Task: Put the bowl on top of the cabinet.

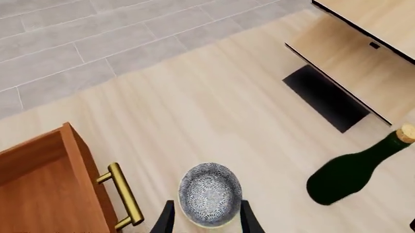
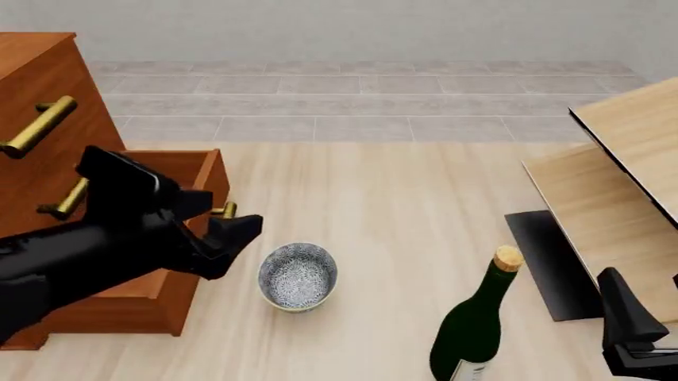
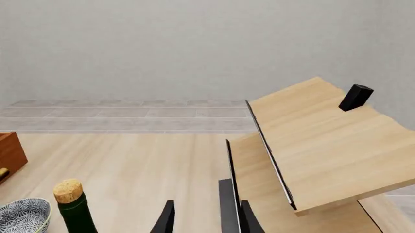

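cabinet [image 2: 43, 119] top cropped, wine bottle [image 2: 471, 333] base cropped

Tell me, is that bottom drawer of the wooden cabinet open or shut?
Open. The bottom drawer juts out from the cabinet front, and the left wrist view shows its hollow inside.

The bowl [image 2: 298, 276] is speckled grey-blue inside and cream outside, the cabinet [image 2: 43, 87] reddish-brown with brass handles [image 2: 38, 126], the wine bottle [image 2: 471, 329] dark green with a tan cork [image 2: 509, 257], and the tabletop [image 2: 382, 206] pale wood-grain.
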